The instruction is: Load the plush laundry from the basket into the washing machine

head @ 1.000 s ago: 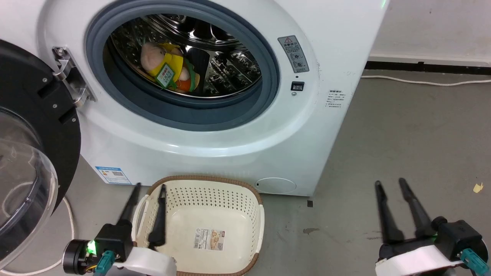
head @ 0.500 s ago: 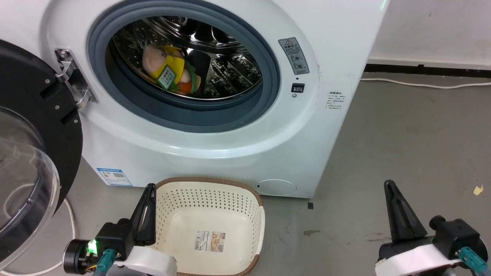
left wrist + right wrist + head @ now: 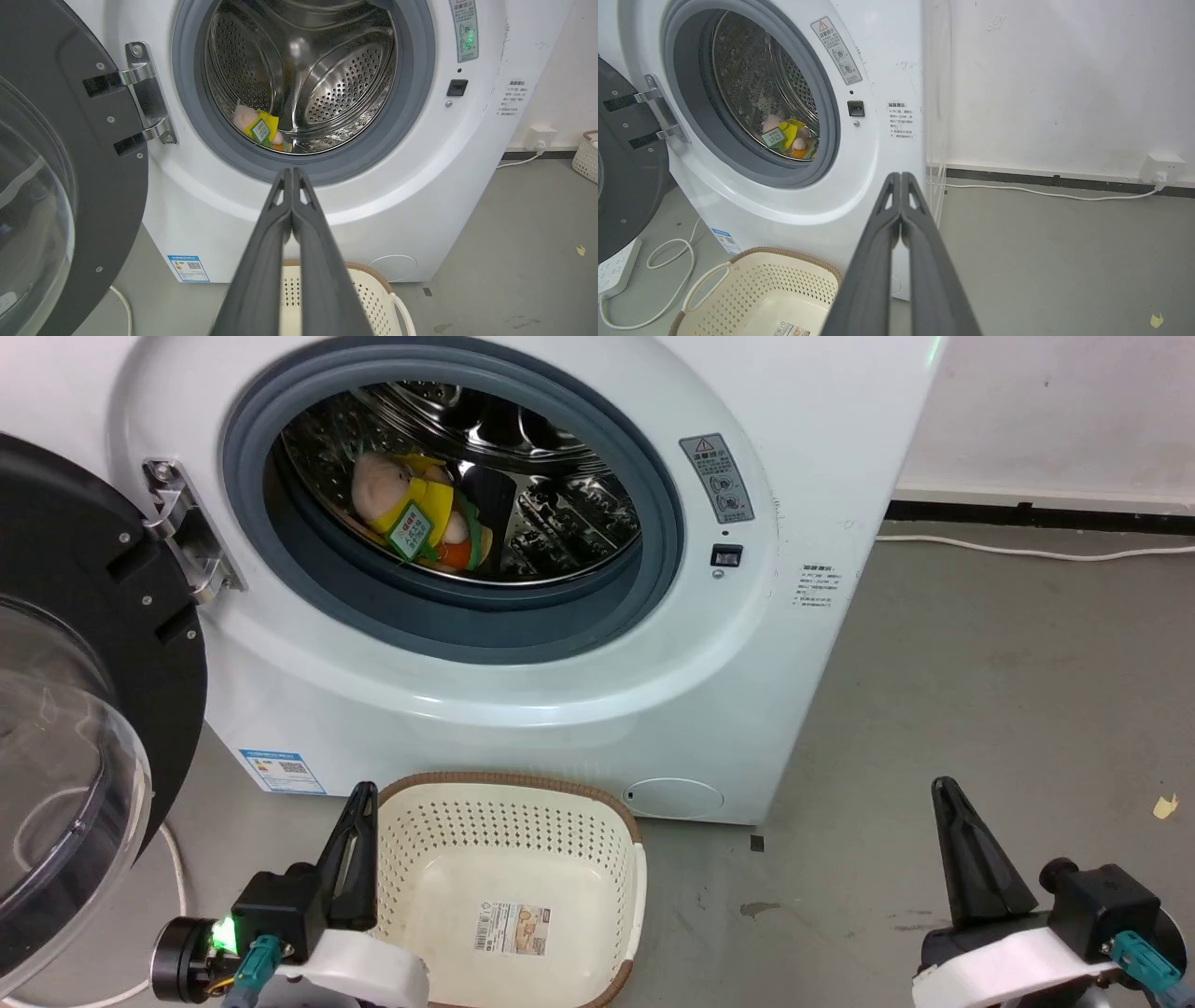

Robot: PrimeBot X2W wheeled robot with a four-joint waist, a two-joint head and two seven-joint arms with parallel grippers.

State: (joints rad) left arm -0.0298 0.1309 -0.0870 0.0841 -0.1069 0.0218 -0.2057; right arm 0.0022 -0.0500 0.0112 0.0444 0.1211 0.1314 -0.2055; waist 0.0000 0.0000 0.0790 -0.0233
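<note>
With the toy lying in the washing machine drum and the basket bare, the left gripper and right gripper, both pinched together and empty, seem finished loading, so swinging the door closed looks next.

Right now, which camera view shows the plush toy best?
The head view: the plush toy looks largest there, pink head, yellow body and tag plain. Both wrist views show it smaller, low in the drum.
</note>
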